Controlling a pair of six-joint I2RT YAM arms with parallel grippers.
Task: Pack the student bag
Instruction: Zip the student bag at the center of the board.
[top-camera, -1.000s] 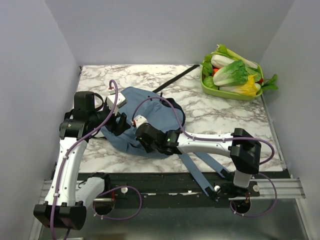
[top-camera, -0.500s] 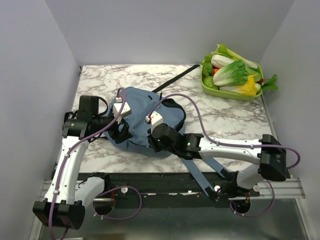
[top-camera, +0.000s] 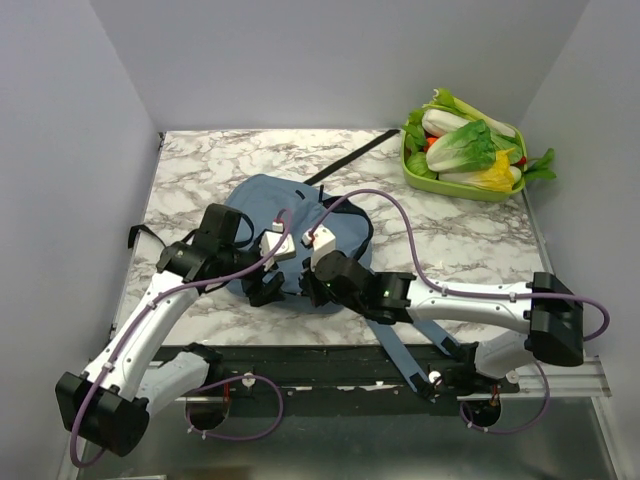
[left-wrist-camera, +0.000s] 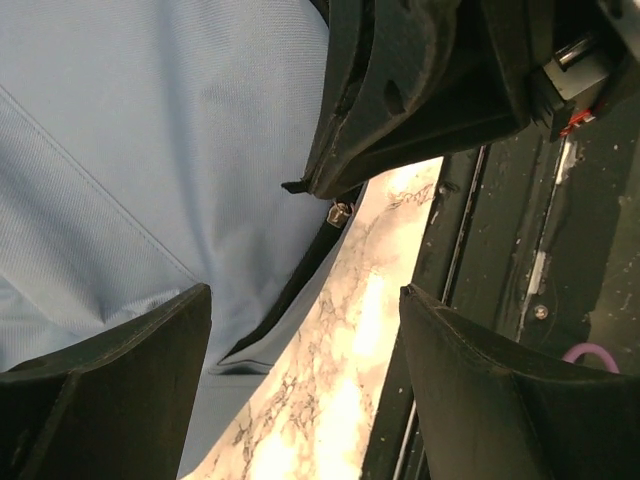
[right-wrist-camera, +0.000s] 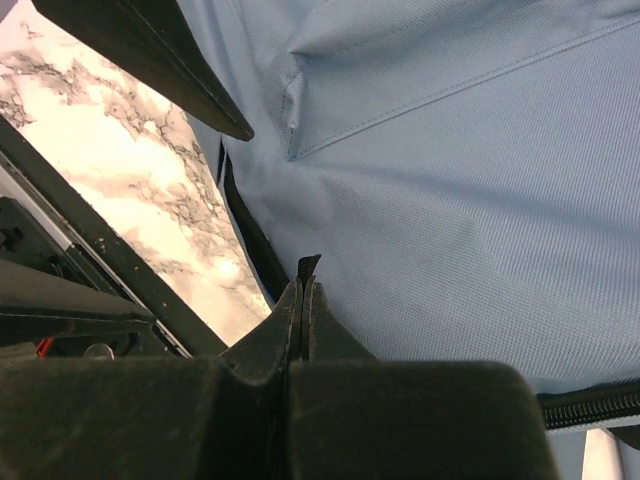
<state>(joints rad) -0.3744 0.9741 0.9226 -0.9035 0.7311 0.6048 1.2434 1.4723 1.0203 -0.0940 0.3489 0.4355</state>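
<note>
The soft light-blue fabric student bag (top-camera: 300, 225) lies flat on the white marbled table (top-camera: 440, 235), its near edge close to the table's front rim and its blue straps (top-camera: 405, 350) trailing off over that rim toward me. Right at the bag's near edge both arms meet. My right gripper (right-wrist-camera: 303, 290) has its jaws pressed fully together, and the wrist view shows a thin black tip pinched between them, next to the bag's dark zipper line (a zipper pull or tab, I'd guess, but I can't say for certain). My left gripper (left-wrist-camera: 300, 340) has its jaws spread wide, hovering over the same corner of the bag and holding nothing.

Well beyond the bag, at the table's far right corner, sits a lime-green plastic tray (top-camera: 455, 185) heaped with leafy toy vegetables (top-camera: 465, 145).

I can't see inside the bag, so whether it's being opened for loading or zipped up after packing, I can't judge.
</note>
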